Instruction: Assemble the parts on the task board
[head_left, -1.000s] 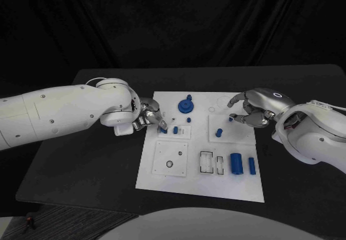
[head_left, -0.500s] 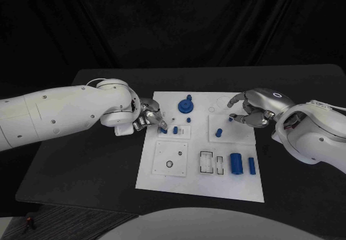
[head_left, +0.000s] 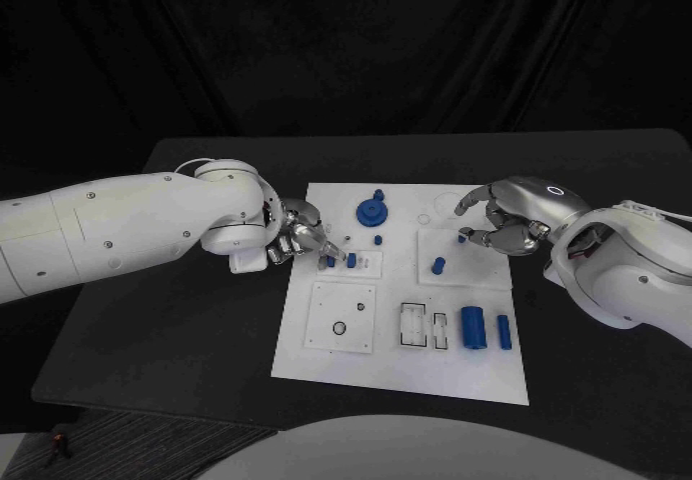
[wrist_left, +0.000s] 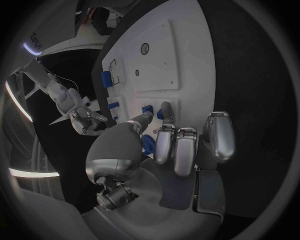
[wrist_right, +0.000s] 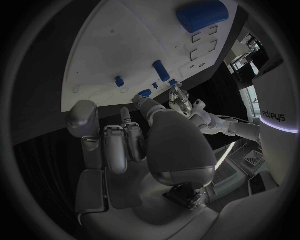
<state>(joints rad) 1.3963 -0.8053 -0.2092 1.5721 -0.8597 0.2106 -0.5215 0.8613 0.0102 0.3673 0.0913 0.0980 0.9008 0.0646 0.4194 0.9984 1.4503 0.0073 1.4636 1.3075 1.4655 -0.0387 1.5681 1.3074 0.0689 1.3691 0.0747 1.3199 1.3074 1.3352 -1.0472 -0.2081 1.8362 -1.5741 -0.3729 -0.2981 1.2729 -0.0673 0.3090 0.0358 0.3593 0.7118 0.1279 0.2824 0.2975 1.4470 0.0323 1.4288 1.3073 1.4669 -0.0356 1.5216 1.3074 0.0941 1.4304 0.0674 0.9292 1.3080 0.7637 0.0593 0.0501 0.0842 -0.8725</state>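
The white task board (head_left: 361, 350) lies mid-table. On it are a blue gear (head_left: 372, 211), a small peg (head_left: 378, 240), another peg (head_left: 437, 265) and two blue cylinders (head_left: 473, 326) at the front right. My left hand (head_left: 296, 236) is at the board's left edge. Its thumb and a finger hover near a small blue part (head_left: 329, 262) (wrist_left: 160, 114), and a second part (head_left: 351, 260) stands just beyond. My right hand (head_left: 508, 220) hovers curled over the board's far right, its thumb tip at a small blue piece (head_left: 463, 236) (wrist_right: 145, 93). Whether it holds that piece is unclear.
The board carries a white block with a round hole (head_left: 342, 317) and a slotted block (head_left: 423, 326) near its front. Black table (head_left: 188, 330) stretches on both sides of the board.
My left hand has edged slightly right toward the small blue parts. The right hand has stayed still.
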